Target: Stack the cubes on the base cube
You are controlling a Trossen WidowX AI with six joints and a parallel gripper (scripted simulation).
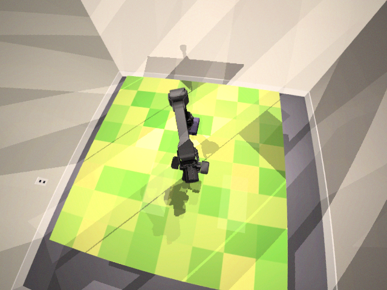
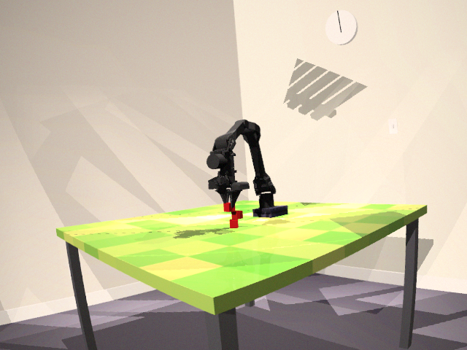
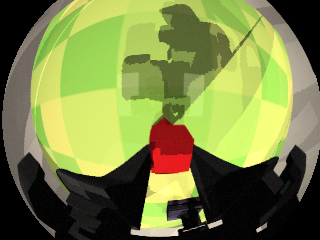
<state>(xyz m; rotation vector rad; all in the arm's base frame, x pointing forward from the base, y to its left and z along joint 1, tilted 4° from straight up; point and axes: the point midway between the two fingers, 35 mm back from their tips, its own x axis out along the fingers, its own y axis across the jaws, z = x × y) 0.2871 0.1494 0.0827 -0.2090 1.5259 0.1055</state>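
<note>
Above the table (image 1: 250, 199) (image 2: 226, 263) (image 3: 90, 75), well inside its edges, I have the gripper (image 1: 190, 165) (image 2: 230, 204) (image 3: 170, 148) pinching a red cube (image 2: 227, 206) (image 3: 171, 162) between its fingers. Just below, from the exterior camera, I see a red block (image 2: 233, 223) on the tabletop and more red (image 2: 239, 214) above it toward the arm's base (image 2: 279, 211); their exact contacts I can't tell. My overhead view hides the cubes under the arm (image 1: 181, 124) (image 2: 257, 154). Tabletop extends to either side of the gripper. One dark hand shows on the wall clock (image 2: 341, 27).
</note>
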